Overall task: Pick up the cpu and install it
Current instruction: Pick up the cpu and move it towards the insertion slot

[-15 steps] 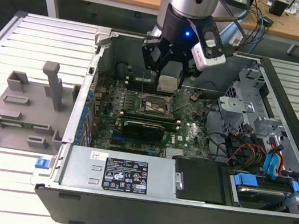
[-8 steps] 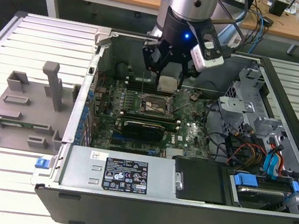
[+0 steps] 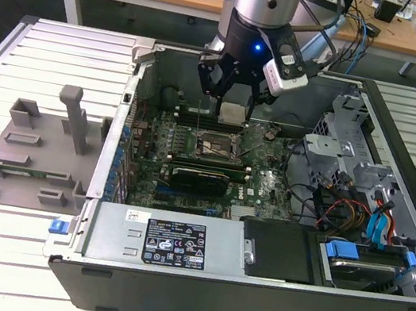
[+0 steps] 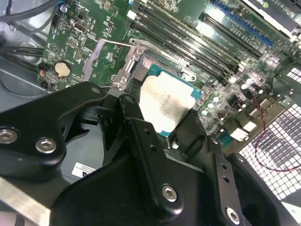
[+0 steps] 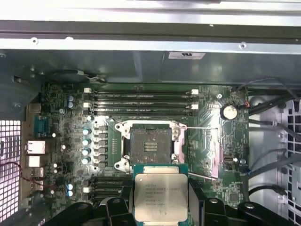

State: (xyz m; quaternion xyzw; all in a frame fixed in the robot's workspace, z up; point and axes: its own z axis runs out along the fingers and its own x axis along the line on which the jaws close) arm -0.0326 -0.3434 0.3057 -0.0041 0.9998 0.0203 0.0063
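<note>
Over the green motherboard (image 5: 207,155), the gripper (image 3: 233,108) grips the square, silvery, green-edged cpu (image 5: 160,197).

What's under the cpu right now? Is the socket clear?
The cpu, held in the gripper, hangs above the motherboard. The open socket just past its edge looks empty, contacts bare. What lies directly beneath the chip is covered by it.

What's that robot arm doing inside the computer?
The arm's end effector is gripping the cpu, a flat silvery chip, and holding it above the green motherboard inside the open computer case. The socket on the board is empty, so the chip is not installed yet.
</note>
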